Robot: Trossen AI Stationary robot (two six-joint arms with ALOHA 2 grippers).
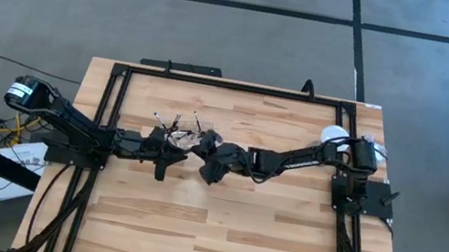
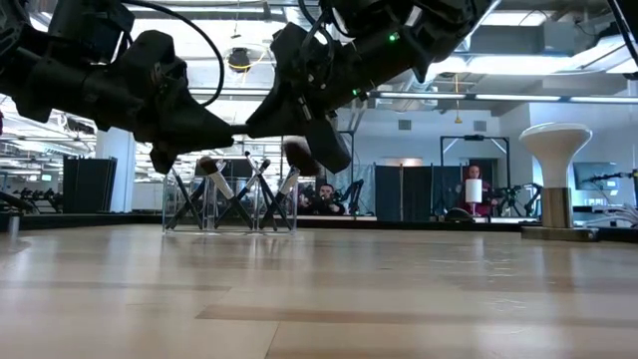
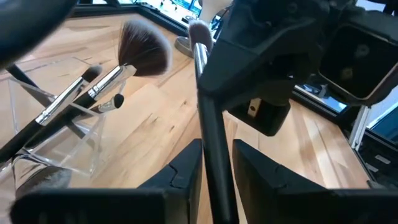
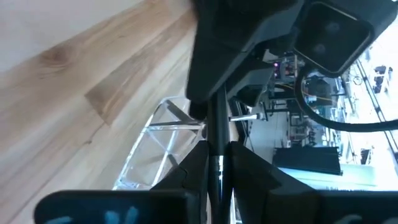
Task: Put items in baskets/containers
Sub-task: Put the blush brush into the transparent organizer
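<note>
With both the left gripper [image 3: 217,168] and right gripper [image 4: 217,163] fingers clamped on one makeup brush [image 3: 208,118] above the clear container [image 3: 56,143], opposing pulls could drop it onto the bench [image 1: 216,227].

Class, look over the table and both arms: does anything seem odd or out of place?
One thing: a single brush is pinched by both grippers at once, left gripper and right gripper, above the table beside the clear container. The other brushes lean crossed inside it; nothing is spilled.
</note>
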